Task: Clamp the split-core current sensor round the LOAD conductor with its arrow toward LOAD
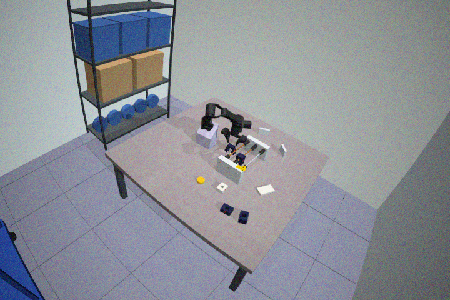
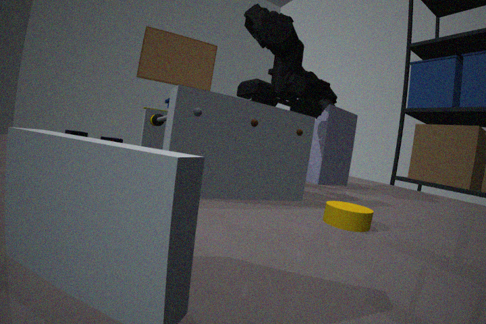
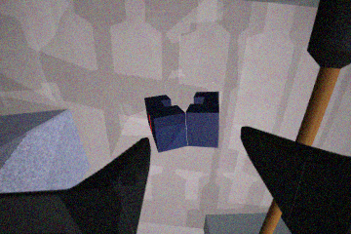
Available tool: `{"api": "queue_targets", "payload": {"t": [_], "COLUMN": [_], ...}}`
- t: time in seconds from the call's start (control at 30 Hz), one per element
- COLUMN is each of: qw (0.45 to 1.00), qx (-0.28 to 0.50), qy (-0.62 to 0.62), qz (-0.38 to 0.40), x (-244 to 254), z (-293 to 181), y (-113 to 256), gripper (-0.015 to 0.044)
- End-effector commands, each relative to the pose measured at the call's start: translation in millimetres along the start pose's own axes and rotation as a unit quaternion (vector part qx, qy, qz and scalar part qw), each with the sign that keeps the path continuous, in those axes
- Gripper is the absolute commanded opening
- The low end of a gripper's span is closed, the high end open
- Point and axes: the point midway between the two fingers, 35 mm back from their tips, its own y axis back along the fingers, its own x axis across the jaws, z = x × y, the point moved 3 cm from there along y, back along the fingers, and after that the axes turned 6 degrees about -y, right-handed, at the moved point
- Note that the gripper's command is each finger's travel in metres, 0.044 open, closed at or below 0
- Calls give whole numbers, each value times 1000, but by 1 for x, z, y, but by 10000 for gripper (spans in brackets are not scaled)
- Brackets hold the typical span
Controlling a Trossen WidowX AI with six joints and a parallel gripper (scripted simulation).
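Note:
An open dark-blue split-core sensor [image 1: 229,148] [image 3: 203,129] stands on the table, its two halves spread in a V, with a red mark on its left side in the wrist view. My gripper [image 1: 232,142] [image 3: 195,137] is open above it, with the sensor between and beyond the fingertips in the wrist view; nothing is held. An orange conductor [image 3: 318,107] passes by the right finger. Three conductors span two upright panels. Another dark-blue piece [image 1: 240,158] is near the middle one. A yellow tag [image 1: 240,167] is at the near panel; its lettering is unreadable. The exterior view hides the sensor and fingertips.
The near panel [image 1: 229,169] [image 2: 247,160] and far panel [image 1: 257,146] flank the conductors. The arm's lavender base block [image 1: 207,137] is beside them. Towards the front are a yellow disc [image 1: 200,180] [image 2: 347,217], a white square [image 1: 220,189], a white plate [image 1: 265,189] and two dark-blue blocks [image 1: 226,209] [image 1: 244,217].

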Motion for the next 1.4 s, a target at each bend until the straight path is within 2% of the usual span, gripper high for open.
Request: {"api": "queue_targets", "payload": {"t": [0.0, 0.37, 0.97, 1.2, 1.23, 1.37], "qw": [1000, 1000, 1000, 1000, 1000, 1000], "qx": [5, 6, 2, -2, -2, -3], "qy": [6, 6, 0, 2, 3, 4], "qz": [3, 3, 1, 1, 1, 1], "x": [2, 4, 2, -3, -4, -6], "z": [0, -2, -2, 2, 3, 6], "y": [-9, -23, -18, 5, 11, 35], "gripper": [320, 320, 200, 16, 0, 0]}}
